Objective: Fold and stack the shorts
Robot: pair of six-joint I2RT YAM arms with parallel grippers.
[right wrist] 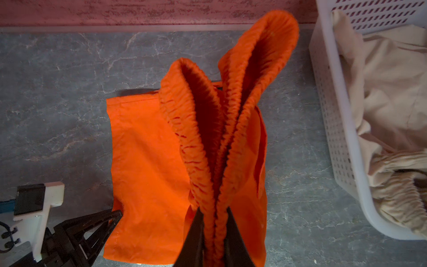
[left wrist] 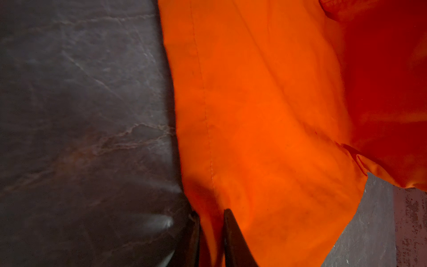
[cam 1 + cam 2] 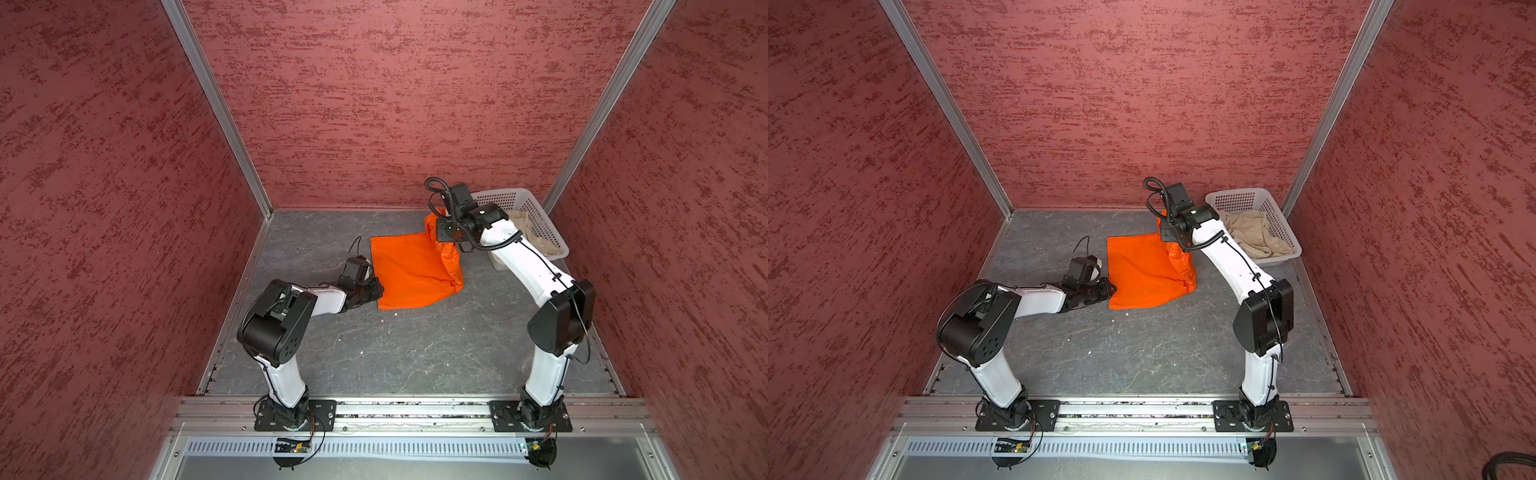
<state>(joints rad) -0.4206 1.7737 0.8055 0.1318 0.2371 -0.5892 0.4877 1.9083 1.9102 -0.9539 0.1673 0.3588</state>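
While upright at the waistband [image 1: 189,129], orange shorts [image 3: 409,274] lengthwise left-right, leg hem [image 3: 377,253] leftward.

orange shorts [image 3: 409,272] on table [image 3: 374,353], waistband raised, beige shorts [image 3: 1250,235] in basket [image 3: 1237,201]

Twin high views angled down, wrist cameras close (both sharing orange shorts [image 1: 147,161])

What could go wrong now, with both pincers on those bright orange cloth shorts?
1. The left gripper has only the edge of the hem of the bright orange cloth shorts between its fingers. The cloth might slip out during a fold.
2. The right gripper pinches the bunched elastic waistband, which is raised and doubled over. The fold may land crooked or wrinkled.
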